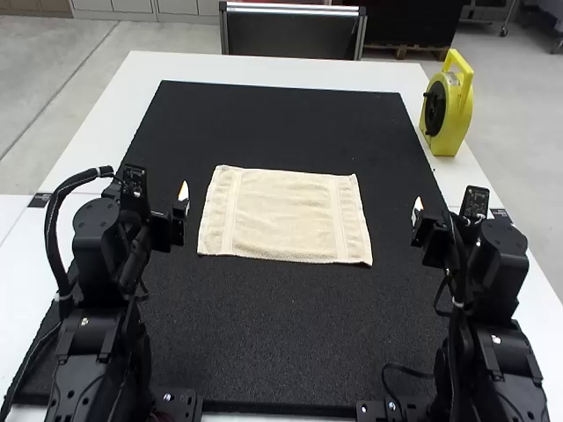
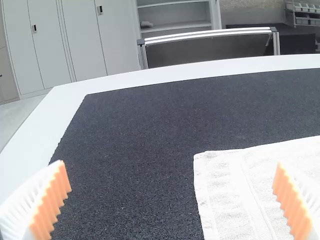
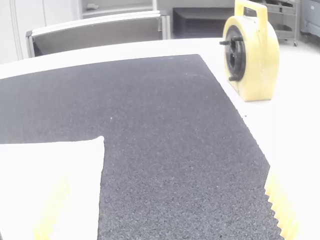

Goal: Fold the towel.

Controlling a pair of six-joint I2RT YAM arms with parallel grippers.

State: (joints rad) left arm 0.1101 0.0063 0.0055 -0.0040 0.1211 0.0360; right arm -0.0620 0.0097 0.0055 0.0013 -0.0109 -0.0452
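The towel (image 1: pixel 286 215) lies spread flat on the black mat (image 1: pixel 281 330) that covers much of the white counter (image 1: pixel 107 132), between the two arms. It looks light, soft and a bit thick, so it should bend easily and grip well, with little risk of breaking; the near corners seem the best place to pinch. The left claw (image 2: pixel 171 172) stands wide open with nothing in it. The right claw (image 3: pixel 167 177) is also spread wide and empty.
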